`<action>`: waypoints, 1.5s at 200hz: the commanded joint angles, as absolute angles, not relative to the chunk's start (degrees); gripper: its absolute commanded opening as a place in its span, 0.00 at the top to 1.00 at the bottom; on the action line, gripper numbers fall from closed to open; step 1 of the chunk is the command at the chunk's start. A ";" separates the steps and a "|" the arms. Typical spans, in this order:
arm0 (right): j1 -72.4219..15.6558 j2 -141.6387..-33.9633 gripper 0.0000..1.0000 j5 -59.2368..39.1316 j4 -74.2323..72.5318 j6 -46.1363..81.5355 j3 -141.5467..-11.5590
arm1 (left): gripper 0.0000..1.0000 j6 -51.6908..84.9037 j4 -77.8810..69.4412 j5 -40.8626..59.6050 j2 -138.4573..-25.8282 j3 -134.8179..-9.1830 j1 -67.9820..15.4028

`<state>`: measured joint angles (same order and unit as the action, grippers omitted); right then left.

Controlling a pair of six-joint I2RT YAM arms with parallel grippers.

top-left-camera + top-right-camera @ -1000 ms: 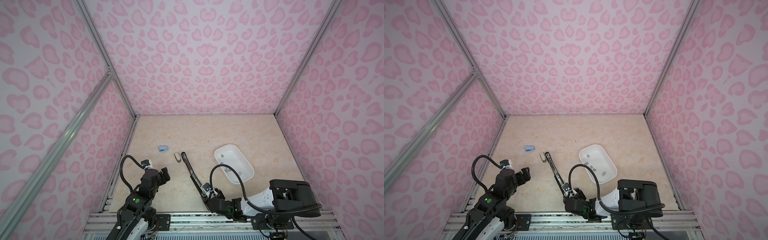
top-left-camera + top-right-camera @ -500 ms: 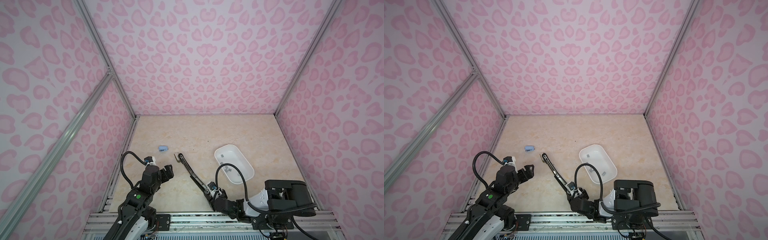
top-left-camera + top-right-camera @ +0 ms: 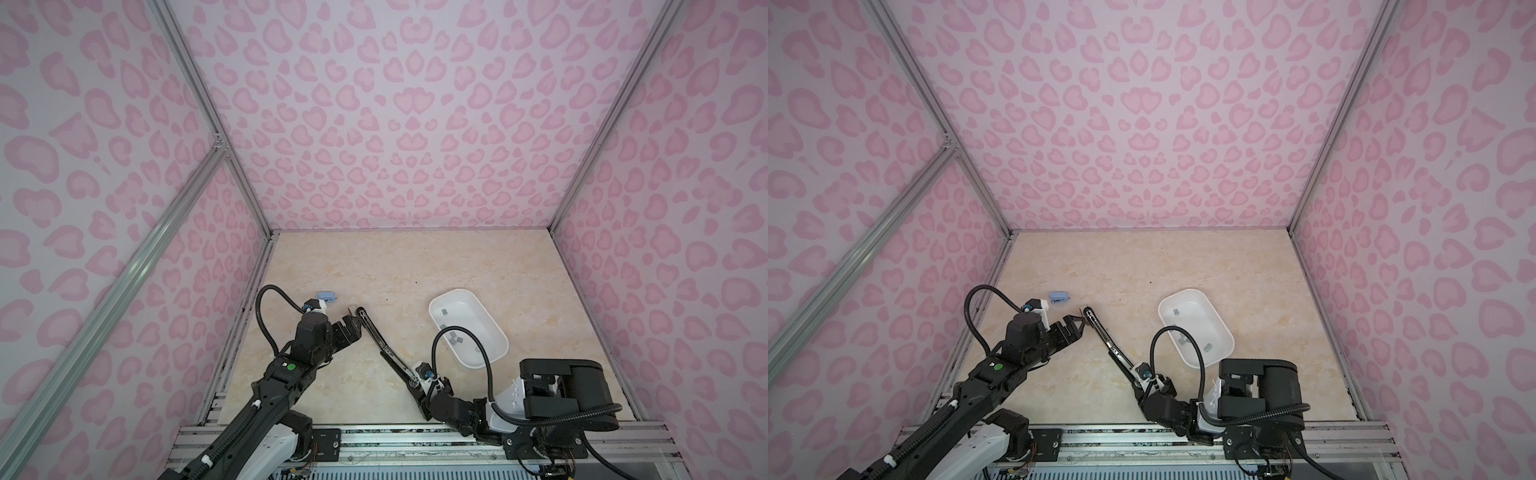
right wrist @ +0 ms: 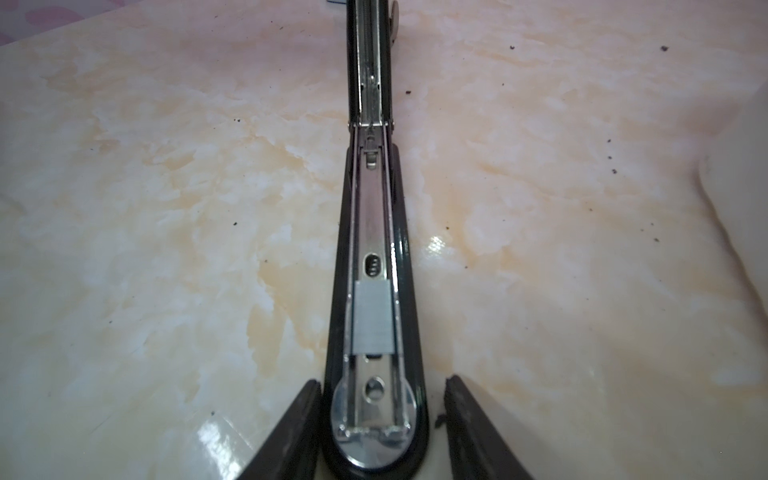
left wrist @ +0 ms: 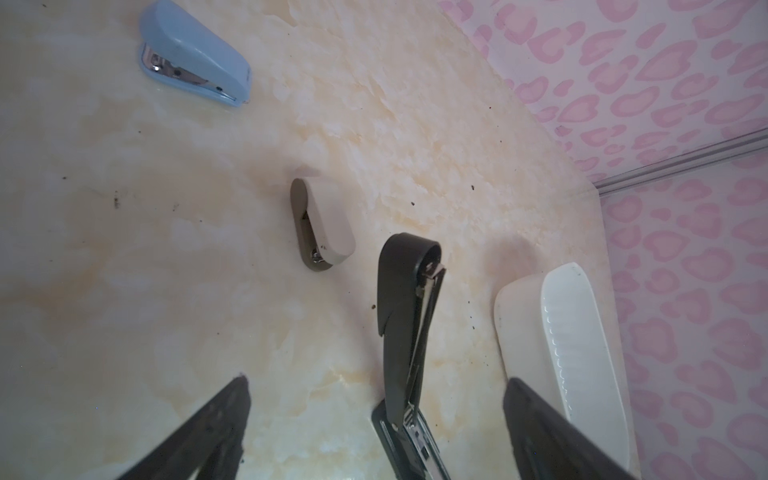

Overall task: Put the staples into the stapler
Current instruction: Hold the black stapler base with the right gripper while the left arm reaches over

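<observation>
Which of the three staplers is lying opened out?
The black stapler, unfolded with a block of staples sitting in it. The blue stapler and the beige stapler lie closed.

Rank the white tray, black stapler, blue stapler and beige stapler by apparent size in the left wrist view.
1. White tray and black stapler: both cropped, too close to rank.
2. Blue stapler.
3. Beige stapler, smallest.
</observation>
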<state>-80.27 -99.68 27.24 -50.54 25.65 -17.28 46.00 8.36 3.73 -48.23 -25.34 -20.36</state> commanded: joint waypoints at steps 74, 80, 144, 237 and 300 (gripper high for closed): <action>-78.84 -103.27 0.57 21.37 -47.81 25.25 -17.69 | 0.04 46.95 -6.58 11.40 -66.33 -30.48 -16.38; -78.71 -103.40 0.58 21.19 -47.85 25.24 -17.73 | 0.04 46.91 -7.74 11.89 -67.27 -30.50 -16.16; -77.73 -104.40 0.60 19.66 -48.91 24.50 -18.09 | 0.11 45.72 -16.36 19.38 -75.00 -33.43 -15.81; -75.23 -105.82 0.62 16.27 -51.67 24.18 -17.58 | 0.25 44.81 -22.67 25.32 -72.43 -30.32 -20.05; -75.23 -105.73 0.63 16.37 -52.62 24.50 -17.05 | 0.25 46.84 -22.52 16.42 -64.11 -22.41 -26.59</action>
<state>-75.22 -104.88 19.27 -60.77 23.38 -17.78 45.82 -20.97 20.38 -66.57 -24.49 -25.41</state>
